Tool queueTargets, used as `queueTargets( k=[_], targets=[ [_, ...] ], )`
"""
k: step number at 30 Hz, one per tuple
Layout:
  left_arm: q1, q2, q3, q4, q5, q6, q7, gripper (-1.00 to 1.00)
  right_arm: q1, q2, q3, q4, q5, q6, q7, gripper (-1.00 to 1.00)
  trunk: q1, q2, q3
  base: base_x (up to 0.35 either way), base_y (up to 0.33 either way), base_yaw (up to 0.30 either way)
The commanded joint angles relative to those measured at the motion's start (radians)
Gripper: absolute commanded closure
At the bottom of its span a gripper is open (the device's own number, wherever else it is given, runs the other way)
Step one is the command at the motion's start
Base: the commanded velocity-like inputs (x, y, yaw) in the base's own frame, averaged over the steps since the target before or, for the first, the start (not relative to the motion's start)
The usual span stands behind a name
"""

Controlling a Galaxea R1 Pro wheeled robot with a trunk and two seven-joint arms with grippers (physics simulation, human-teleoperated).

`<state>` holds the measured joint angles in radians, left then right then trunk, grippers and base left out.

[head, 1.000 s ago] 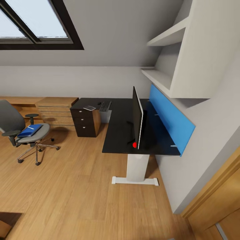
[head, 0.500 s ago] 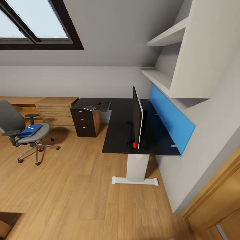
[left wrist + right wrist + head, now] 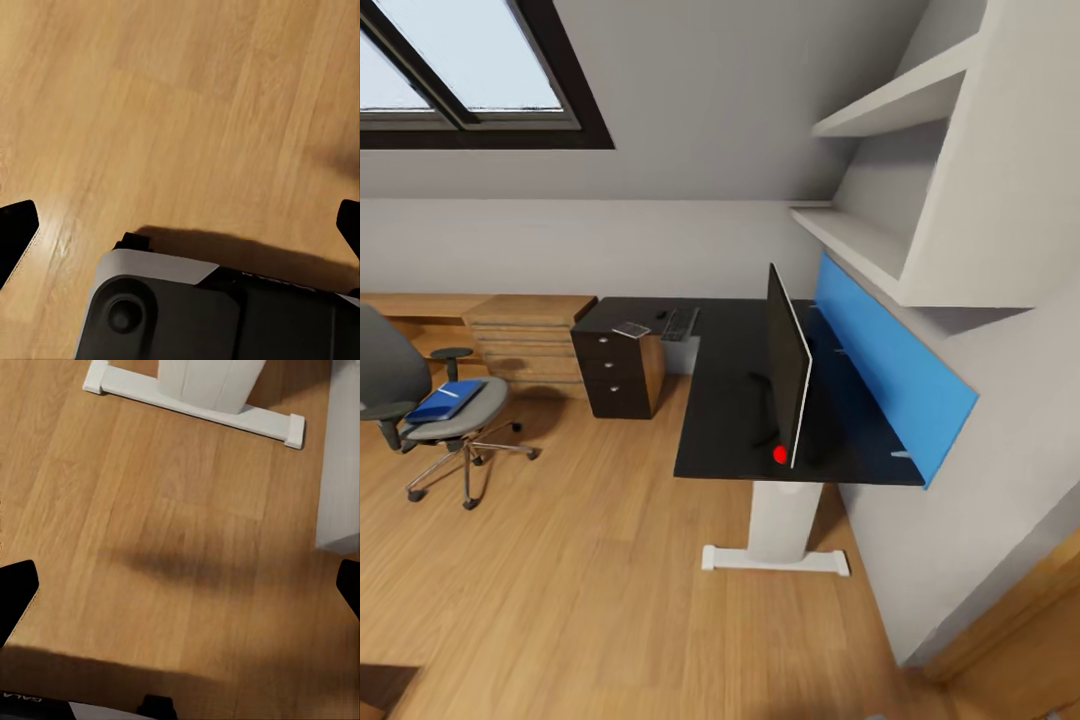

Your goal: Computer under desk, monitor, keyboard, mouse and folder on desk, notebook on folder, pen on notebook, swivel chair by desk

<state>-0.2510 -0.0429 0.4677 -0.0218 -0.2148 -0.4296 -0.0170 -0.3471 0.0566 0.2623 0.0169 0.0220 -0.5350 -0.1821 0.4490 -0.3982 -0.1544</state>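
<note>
Monitor (image 3: 788,375) & keyboard (image 3: 678,322) on surface (image 3: 725,400); blue folder (image 3: 444,401) w/ pen on swivel chair (image 3: 430,395), both pincers spread, empty.

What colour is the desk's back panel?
Bright blue; the back panel shows best in the head view, behind the monitor.

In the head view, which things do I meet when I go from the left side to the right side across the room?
swivel chair with the folder on its seat → wooden drawer chest → dark drawer cabinet → keyboard → monitor → blue back panel
</note>
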Motion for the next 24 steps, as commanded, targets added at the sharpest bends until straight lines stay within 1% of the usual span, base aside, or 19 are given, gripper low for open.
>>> queueTargets(
  k=[1,6,11,24],
  targets=[
    [-0.001,0.0,0.009,0.0,-0.007,-0.002,-0.002,-1.0,-0.001,0.002,0.008,0.002,0.003,-0.002,-0.009,-1.0,0.001,-0.002,-0.002,0.294,0.159,0.0],
    [-0.001,0.001,0.01,-0.001,-0.006,-0.003,-0.001,-1.0,-0.001,0.005,0.009,0.002,0.002,-0.003,-0.008,-1.0,0.001,-0.002,-0.002,0.294,0.188,0.0],
    [-0.001,0.001,0.01,-0.001,-0.006,-0.003,-0.001,-1.0,-0.001,0.006,0.009,0.002,0.0,-0.009,-0.007,-1.0,0.001,-0.002,-0.002,0.248,0.251,0.0],
    [-0.001,0.001,0.009,-0.001,-0.006,-0.004,-0.003,-1.0,-0.001,0.005,0.008,0.002,-0.003,-0.013,-0.007,-1.0,0.001,-0.002,-0.002,0.152,0.308,0.0]
  ],
)
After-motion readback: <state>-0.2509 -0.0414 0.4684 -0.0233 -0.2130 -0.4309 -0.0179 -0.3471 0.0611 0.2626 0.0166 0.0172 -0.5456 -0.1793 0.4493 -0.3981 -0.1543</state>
